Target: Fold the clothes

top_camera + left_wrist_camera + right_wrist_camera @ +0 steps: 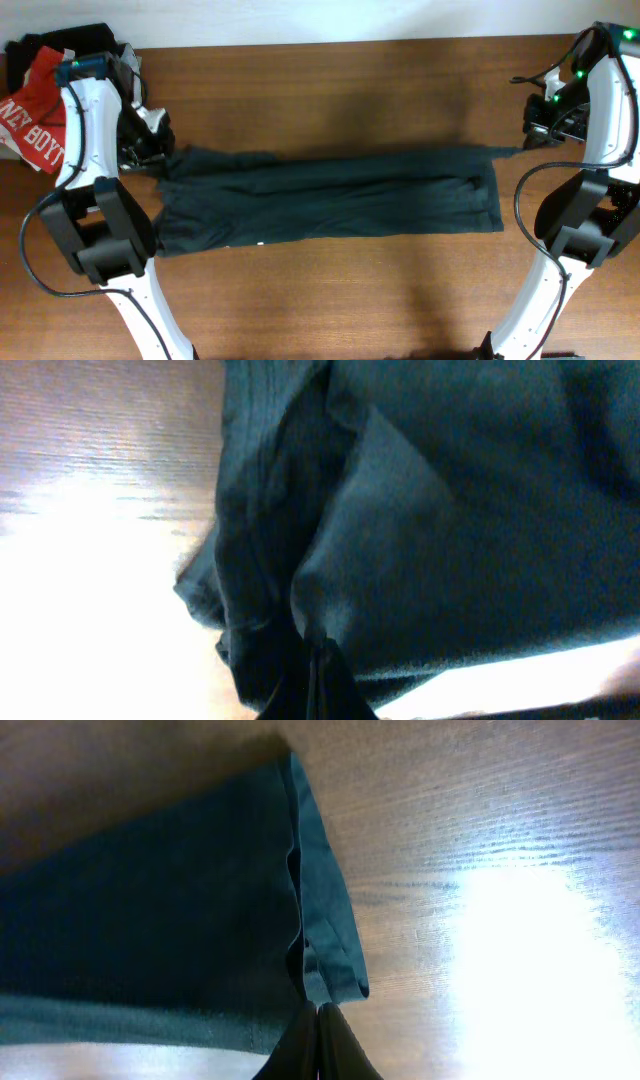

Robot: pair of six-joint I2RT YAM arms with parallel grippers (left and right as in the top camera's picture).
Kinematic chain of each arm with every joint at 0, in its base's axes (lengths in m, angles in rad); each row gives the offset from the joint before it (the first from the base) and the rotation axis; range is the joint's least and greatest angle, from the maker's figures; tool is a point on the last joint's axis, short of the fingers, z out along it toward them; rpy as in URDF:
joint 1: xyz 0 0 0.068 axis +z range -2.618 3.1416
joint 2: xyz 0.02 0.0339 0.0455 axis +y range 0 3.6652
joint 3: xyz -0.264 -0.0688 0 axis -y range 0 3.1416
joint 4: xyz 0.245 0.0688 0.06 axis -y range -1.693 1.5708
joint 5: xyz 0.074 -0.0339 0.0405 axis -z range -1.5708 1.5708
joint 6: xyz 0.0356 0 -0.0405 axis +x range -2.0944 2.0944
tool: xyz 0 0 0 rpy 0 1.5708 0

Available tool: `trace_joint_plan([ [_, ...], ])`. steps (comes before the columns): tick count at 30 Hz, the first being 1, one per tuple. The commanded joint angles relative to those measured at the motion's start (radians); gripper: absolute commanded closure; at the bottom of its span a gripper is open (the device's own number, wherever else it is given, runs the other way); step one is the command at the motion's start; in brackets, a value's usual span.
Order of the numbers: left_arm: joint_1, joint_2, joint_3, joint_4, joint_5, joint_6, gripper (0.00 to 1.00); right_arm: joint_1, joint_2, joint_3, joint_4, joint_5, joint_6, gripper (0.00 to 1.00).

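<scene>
T-shirt (330,195) lies long-axis left to right, ends apparently pinched in closed left fingers (340,695) and right fingers (340,1055).

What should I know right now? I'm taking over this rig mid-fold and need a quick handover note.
Left gripper: shut on the T-shirt at its back-left corner.
Right gripper: shut on its back-right corner.
The T-shirt lies as a long band across the table, stretched between the two.
Done: it looks folded lengthwise into a strip.
Left: fold it crosswise into a compact stack.
The red shirt at the table's left end is not part of the job.
</scene>
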Motion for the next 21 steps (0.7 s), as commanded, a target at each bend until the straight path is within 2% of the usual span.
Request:
trace_joint_plan([
  [1,0.008,-0.008,-0.124,0.036,-0.071,-0.005,1.0,-0.009,-0.015,-0.064,-0.004,0.114,-0.01,0.96],
  [6,0.025,-0.008,-0.197,0.074,-0.079,-0.005,1.0,-0.01,-0.015,-0.134,0.006,0.117,-0.011,0.96],
  [7,0.025,-0.008,-0.197,0.072,-0.078,-0.005,0.97,-0.01,-0.015,-0.134,0.006,0.117,-0.011,0.96],
  [8,0.025,-0.008,-0.197,0.068,-0.078,-0.005,0.74,-0.01,-0.015,-0.134,0.006,0.117,-0.011,0.82],
  [9,0.025,-0.008,-0.197,0.068,-0.078,-0.005,0.01,-0.01,-0.015,-0.134,0.008,0.117,-0.011,0.31],
  [11,0.025,-0.008,-0.197,0.085,-0.078,-0.005,0.01,-0.01,-0.015,-0.134,0.053,0.117,-0.011,0.13],
  [14,0.025,-0.008,-0.197,0.213,-0.078,-0.006,0.01,-0.01,-0.015,-0.134,0.183,0.117,-0.011,0.01],
  [16,0.025,-0.008,-0.197,0.248,-0.078,-0.04,0.01,-0.01,-0.015,-0.16,0.274,0.109,-0.028,0.01],
  [18,0.025,-0.008,-0.197,0.273,-0.078,-0.04,0.01,-0.017,-0.015,-0.229,0.29,-0.041,-0.16,0.01],
  [21,0.025,-0.008,-0.197,0.283,-0.077,-0.057,0.01,-0.073,-0.015,-0.372,0.333,-0.187,-0.18,0.01],
])
